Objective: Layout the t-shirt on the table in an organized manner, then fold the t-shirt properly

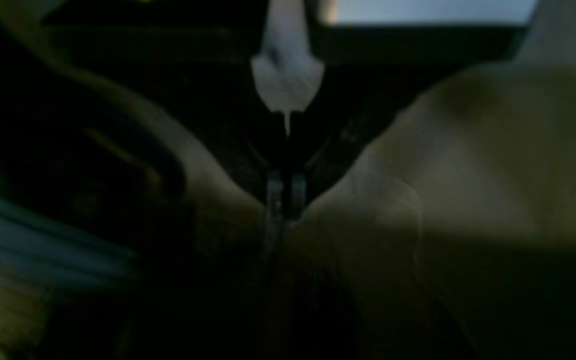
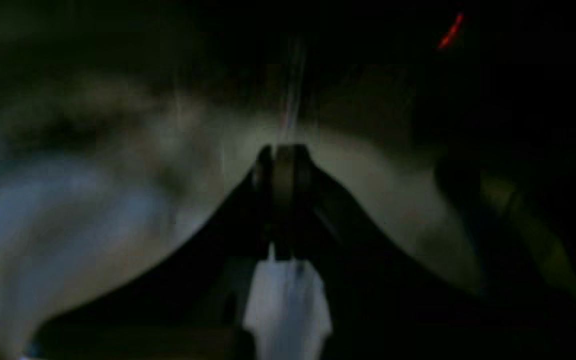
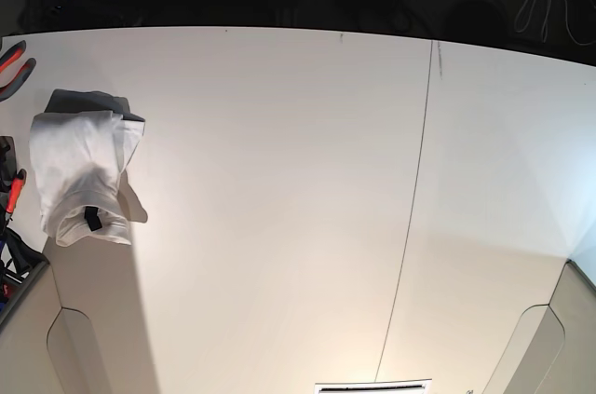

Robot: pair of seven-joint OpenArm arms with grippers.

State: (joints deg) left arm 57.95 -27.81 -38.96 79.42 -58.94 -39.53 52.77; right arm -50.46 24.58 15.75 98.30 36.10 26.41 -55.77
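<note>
The t-shirt (image 3: 86, 175) lies folded at the table's (image 3: 279, 198) left edge in the base view — print hidden. Left wrist view: dark, blurred; left end effector (image 1: 286, 127) pressed together. Right wrist view: murkier — right end effector (image 2: 283, 160) closed too, holding nothing discernible.

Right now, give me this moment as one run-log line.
stage: layout not done | t-shirt: bunched at table left edge in base view | left gripper: shut, not on t-shirt | right gripper: shut, hold unclear
</note>
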